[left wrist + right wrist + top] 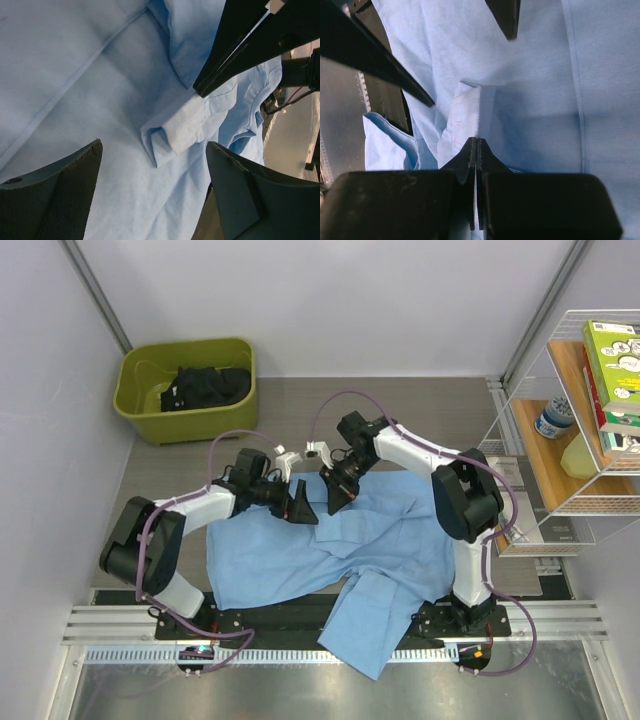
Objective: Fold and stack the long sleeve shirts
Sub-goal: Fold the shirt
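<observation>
- The light blue thin cloth shirt (390, 540) lies spread out under both grippers.
- The left gripper (152, 150) is wide open and holds nothing. The end of the shirt's folded-over sleeve lies just below it, between its fingers.
- The right gripper (476, 145) is squeezed tight, pinching the sleeve end's edge.

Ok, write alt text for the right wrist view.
The right gripper, shut, pinches the sleeve end of a light blue shirt spread out below. The left gripper, open, hovers just past the sleeve end.
</observation>
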